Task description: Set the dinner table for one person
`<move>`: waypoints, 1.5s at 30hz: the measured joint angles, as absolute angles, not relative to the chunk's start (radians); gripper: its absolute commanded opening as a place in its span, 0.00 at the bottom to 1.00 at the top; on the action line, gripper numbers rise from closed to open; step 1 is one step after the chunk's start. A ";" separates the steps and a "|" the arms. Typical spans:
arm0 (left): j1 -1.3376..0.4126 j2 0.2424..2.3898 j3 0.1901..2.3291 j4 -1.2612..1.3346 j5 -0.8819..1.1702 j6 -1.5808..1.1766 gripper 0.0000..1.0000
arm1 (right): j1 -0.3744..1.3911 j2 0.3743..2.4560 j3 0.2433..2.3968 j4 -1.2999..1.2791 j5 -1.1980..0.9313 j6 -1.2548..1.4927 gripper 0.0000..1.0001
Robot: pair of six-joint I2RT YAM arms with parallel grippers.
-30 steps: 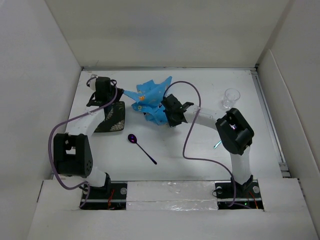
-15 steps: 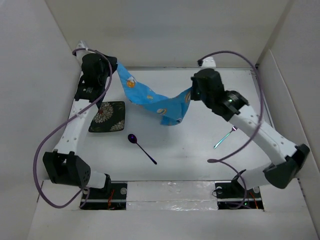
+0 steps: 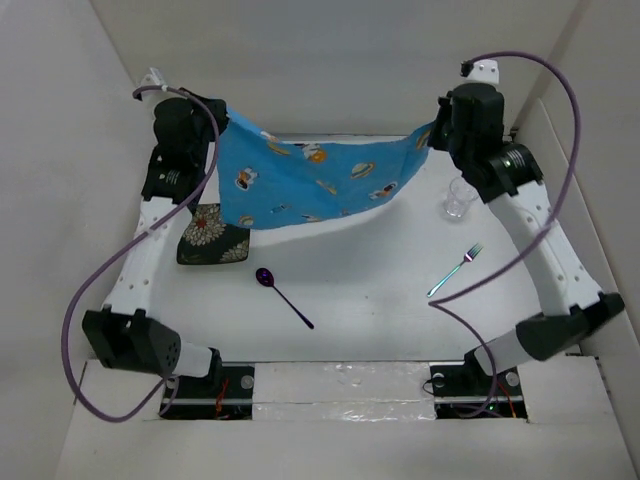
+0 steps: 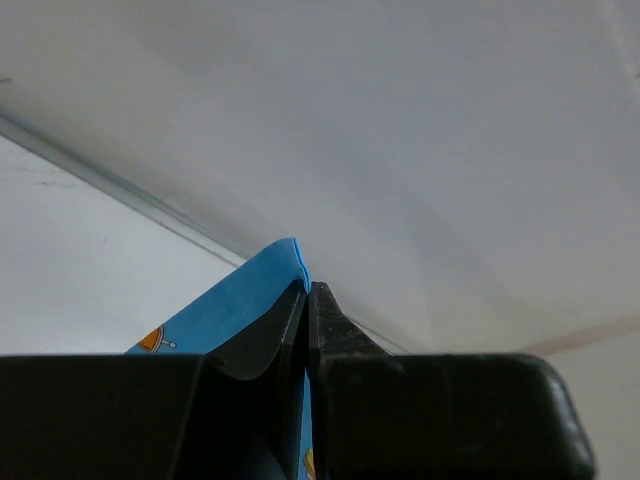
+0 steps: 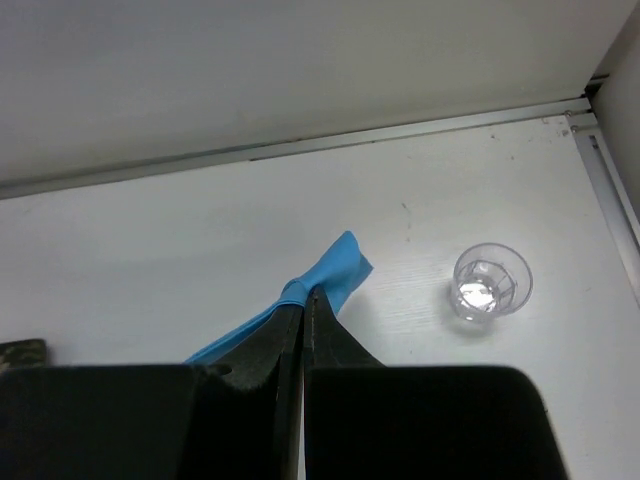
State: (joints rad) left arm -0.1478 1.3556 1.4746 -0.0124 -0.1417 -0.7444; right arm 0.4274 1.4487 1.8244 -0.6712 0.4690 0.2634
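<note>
A blue cloth (image 3: 315, 180) printed with small cartoon figures hangs spread out above the back of the white dinner table (image 3: 370, 300). My left gripper (image 3: 222, 118) is shut on its left top corner (image 4: 280, 265), raised at the back left. My right gripper (image 3: 432, 135) is shut on its right top corner (image 5: 335, 270), raised at the back right. A dark flowered plate (image 3: 213, 235) lies at the left. A purple spoon (image 3: 282, 293) lies in the middle. A fork (image 3: 455, 270) lies at the right. A clear cup (image 3: 459, 199) stands at the back right and also shows in the right wrist view (image 5: 490, 283).
White walls (image 3: 60, 200) bound the table on three sides. A metal rail (image 3: 535, 230) runs along the right edge. Purple cables (image 3: 100, 290) loop from both arms.
Both grippers have risen and moved apart toward the back corners. The cloth went from a crumpled bunch on the table to a sheet stretched between them.
</note>
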 measured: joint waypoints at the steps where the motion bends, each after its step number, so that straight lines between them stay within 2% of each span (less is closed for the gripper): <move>1: -0.148 1.392 1.491 -0.012 -0.145 -0.741 0.00 | 0.401 1.501 1.848 -0.673 0.451 0.258 0.00; 10: -0.135 1.663 1.708 -0.064 -0.140 -0.744 0.00 | 0.274 1.919 2.306 -0.770 0.343 0.231 0.00; 12: -0.130 1.683 1.758 -0.076 -0.134 -0.749 0.00 | 0.257 1.939 2.376 -0.777 0.321 0.231 0.00; 16: -0.129 1.671 1.786 -0.063 -0.125 -0.757 0.00 | 0.237 1.887 2.382 -0.776 0.304 0.228 0.00; 19: -0.129 1.595 1.649 -0.006 -0.110 -0.765 0.00 | 0.235 1.755 2.180 -0.714 0.294 0.228 0.00; 24: -0.129 1.469 1.295 0.076 -0.078 -0.775 0.00 | 0.235 1.544 1.702 -0.584 0.259 0.251 0.00; 30: -0.129 1.457 0.965 0.096 -0.056 -0.757 0.00 | 0.230 1.552 1.309 -0.525 0.216 0.295 0.00; 38: -0.143 1.396 0.749 0.104 -0.049 -0.718 0.00 | 0.226 1.573 1.102 -0.495 0.176 0.380 0.00; 45: -0.147 1.312 0.680 0.086 -0.018 -0.688 0.00 | 0.192 1.519 0.973 -0.476 0.164 0.430 0.00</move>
State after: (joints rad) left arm -0.1474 1.3121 0.6800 0.0864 -0.0177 -0.6876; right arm 0.1921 1.5188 0.9730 -0.4759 0.1642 0.4301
